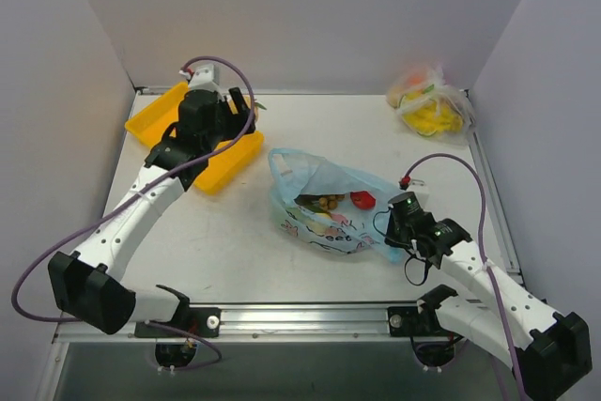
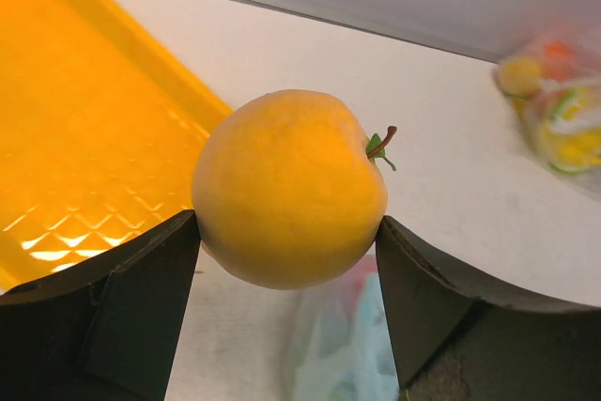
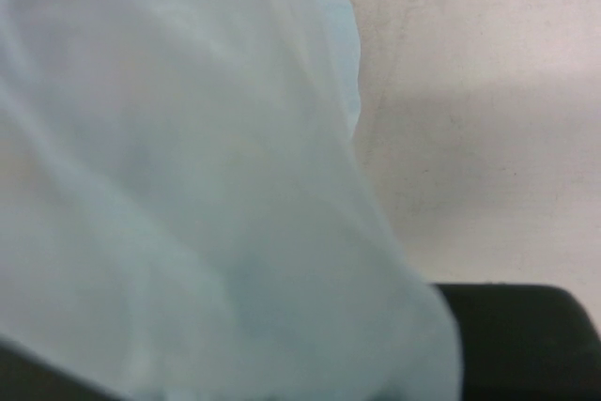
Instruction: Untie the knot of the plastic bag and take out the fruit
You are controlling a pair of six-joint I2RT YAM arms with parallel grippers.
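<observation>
A round yellow-orange fruit (image 2: 286, 185) with a short stem and a green leaf is clamped between my left gripper's (image 2: 286, 232) two dark fingers. In the top view that gripper (image 1: 240, 105) hangs over the right end of the yellow tray (image 1: 155, 124). The light blue plastic bag (image 1: 324, 204) lies mid-table with its mouth open; no knot shows. Inside it lie a red fruit (image 1: 362, 199) and a brown bunch (image 1: 324, 202). My right gripper (image 1: 402, 223) is shut on the bag's right edge. Blue film (image 3: 188, 185) covers much of the right wrist view, hiding part of the dark fingers (image 3: 516, 326).
The yellow tray (image 2: 75, 138) sits at the back left. A clear tied bag (image 1: 430, 100) with yellow and orange contents lies at the back right corner. Grey walls close in the table on three sides. A metal rail runs along the near edge.
</observation>
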